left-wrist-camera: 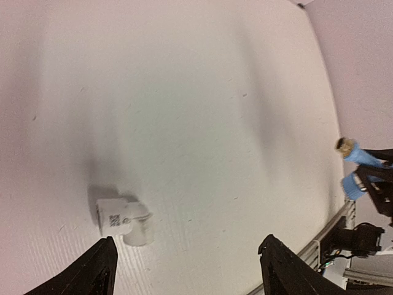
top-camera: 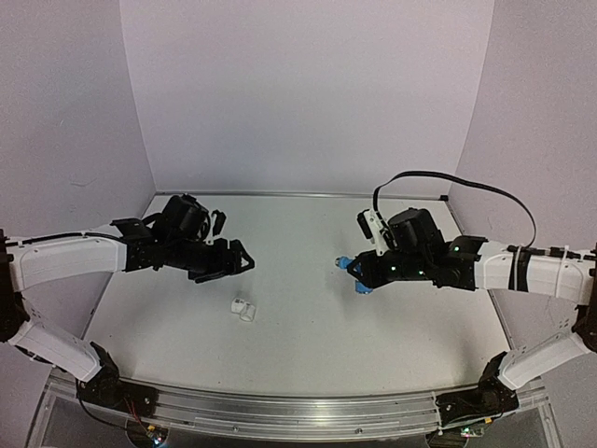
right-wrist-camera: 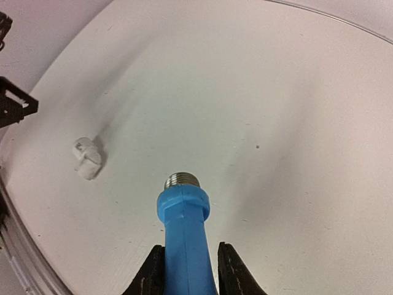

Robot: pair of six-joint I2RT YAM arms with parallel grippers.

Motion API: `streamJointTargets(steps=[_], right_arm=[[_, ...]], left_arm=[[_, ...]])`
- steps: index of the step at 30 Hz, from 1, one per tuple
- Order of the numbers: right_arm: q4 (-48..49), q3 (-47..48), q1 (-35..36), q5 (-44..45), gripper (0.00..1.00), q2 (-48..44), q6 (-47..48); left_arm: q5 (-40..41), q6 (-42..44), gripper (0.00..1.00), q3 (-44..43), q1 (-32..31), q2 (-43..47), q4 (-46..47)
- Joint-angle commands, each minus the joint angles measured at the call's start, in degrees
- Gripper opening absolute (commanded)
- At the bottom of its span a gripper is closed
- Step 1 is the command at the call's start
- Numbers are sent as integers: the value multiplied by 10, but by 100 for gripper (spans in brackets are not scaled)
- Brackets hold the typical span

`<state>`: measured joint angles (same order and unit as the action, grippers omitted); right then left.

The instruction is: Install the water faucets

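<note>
The blue tap (right-wrist-camera: 184, 236) with a silvery threaded end is held in my right gripper (right-wrist-camera: 187, 270), which is shut on its body and holds it above the table; it also shows in the top view (top-camera: 354, 271) and in the left wrist view (left-wrist-camera: 359, 157). The white pipe fitting (top-camera: 244, 309) lies on the table between the arms, seen in the left wrist view (left-wrist-camera: 124, 220) and in the right wrist view (right-wrist-camera: 87, 157). My left gripper (top-camera: 238, 262) is open and empty, hovering above and just behind the fitting, with its jaws wide apart (left-wrist-camera: 187, 270).
The table (top-camera: 308, 336) is a white board with lilac walls on three sides. A metal rail (top-camera: 280, 411) runs along the near edge, with the arm bases at its ends.
</note>
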<state>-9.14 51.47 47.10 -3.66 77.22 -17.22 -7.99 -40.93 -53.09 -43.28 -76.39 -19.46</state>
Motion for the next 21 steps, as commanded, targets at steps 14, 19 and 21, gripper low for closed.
streamJointTargets(steps=[14,19,21], right_arm=[[2,-19,-2,9,0,-48,26],[21,-41,-2,15,0,-62,22],[24,-38,-1,11,0,-61,24]], left_arm=[[140,-83,71,-142,-65,-210,-210],[162,-136,77,-145,-92,-222,-212],[173,-152,75,-150,-109,-231,-212]])
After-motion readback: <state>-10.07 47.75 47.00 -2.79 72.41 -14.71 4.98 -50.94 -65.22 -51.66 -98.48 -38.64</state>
